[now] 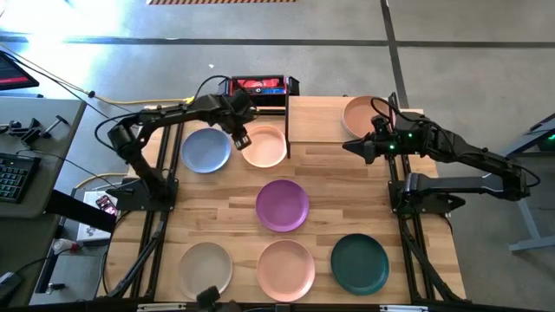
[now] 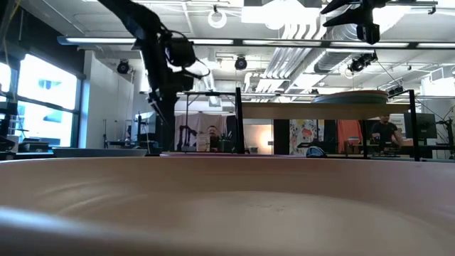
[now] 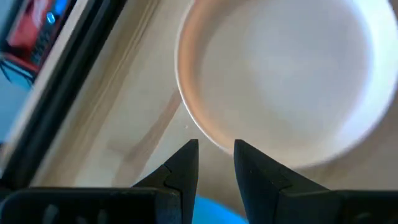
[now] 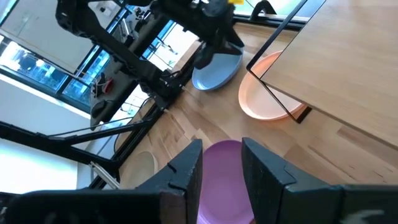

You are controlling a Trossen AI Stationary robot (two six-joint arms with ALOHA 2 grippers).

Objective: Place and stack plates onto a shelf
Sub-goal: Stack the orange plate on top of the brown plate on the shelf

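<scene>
Jaws on the left gripper (image 3: 216, 163) stood slightly parted with nothing between them, the fingertips poised just above the near rim of the peach plate (image 1: 264, 145) that lay flat on the tabletop (image 1: 234, 208). That arm reached in from the table's left edge, bent at the elbow, with its wrist angled down over the gap between the peach plate and the blue plate (image 1: 205, 149), which sat just beside the fingers on the other side.

The right gripper (image 4: 219, 163) likewise held its jaws a little apart and empty. Its arm stretched from the right side toward the shelf (image 1: 321, 121), the fingers raised above the shelf's front edge. Just beyond them, on the shelf's right end, rested the orange plate (image 1: 361, 114), stacked on another plate. In the right wrist view the purple plate (image 4: 222, 168) showed between and below the fingers, down on the tabletop, with the peach plate partly tucked under the shelf's corner farther out.

Well away from both sets of jaws, along the table's near edge, lay the beige plate (image 1: 205, 265), the pink plate (image 1: 285, 269) and the dark teal plate (image 1: 359, 263), each separate and empty. A red-and-black box (image 1: 257, 86) stood behind the left gripper, at the table's far edge.
</scene>
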